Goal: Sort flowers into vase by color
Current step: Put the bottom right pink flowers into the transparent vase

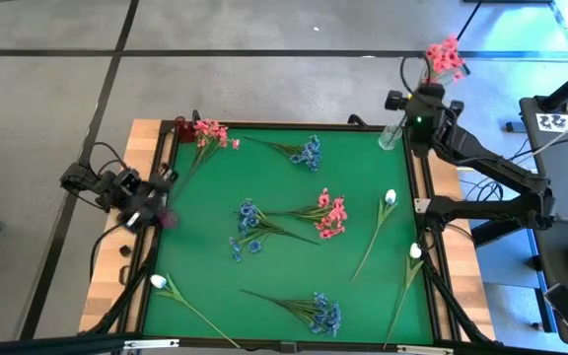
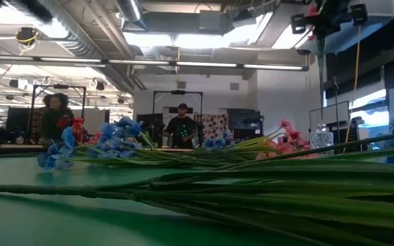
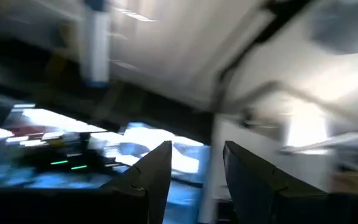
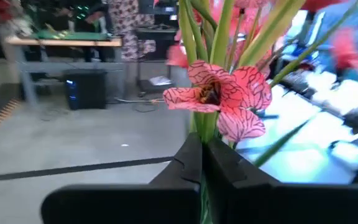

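Right jaws: I see them clamped on a pink sprig [image 4: 219, 99], above the far right corner.
Left gripper [image 3: 194, 168]: fingers apart, seemingly empty, blurred.

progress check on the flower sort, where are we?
Done: nothing clearly sorted; no stems visibly in the clear vase at the far right corner. In hand: the right gripper is shut on a pink sprig, raised near that vase. Left: two pink, three blue and three white sprigs lie on the green mat. The left gripper waits at the mat's left edge, holding nothing visible.
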Motion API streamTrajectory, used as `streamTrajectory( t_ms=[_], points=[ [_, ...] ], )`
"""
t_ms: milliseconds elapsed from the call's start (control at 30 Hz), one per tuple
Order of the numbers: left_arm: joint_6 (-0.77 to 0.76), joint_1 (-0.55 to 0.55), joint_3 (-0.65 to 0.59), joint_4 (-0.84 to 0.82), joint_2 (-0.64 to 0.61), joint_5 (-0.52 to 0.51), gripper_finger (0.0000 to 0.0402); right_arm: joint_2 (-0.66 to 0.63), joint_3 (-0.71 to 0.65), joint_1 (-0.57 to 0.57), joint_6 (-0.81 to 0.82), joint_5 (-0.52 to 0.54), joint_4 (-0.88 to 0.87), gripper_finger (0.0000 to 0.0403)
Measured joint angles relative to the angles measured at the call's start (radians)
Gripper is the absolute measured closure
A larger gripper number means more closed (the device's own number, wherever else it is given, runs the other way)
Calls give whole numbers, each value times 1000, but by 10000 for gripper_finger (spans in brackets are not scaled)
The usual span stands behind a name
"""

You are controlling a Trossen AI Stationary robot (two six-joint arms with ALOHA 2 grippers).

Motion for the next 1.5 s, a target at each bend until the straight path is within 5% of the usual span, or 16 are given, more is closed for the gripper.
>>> streamTrajectory(
  t_ms=[200,333,667,967,1500],
  points=[
    [108,0,0,-67,0,-467,261,23,-2,-117,-200,-100,272,401],
    [106,0,0,-92,0,-589,261,47,-2,-175,-255,-145,329,401],
    [98,0,0,-95,0,-585,261,116,-3,-175,-311,-165,383,401],
    [-132,0,0,-94,0,-575,261,173,-3,-175,-495,-266,515,401],
    [-195,0,0,-96,0,-575,261,81,-165,-175,-640,-343,664,401]
  ],
)
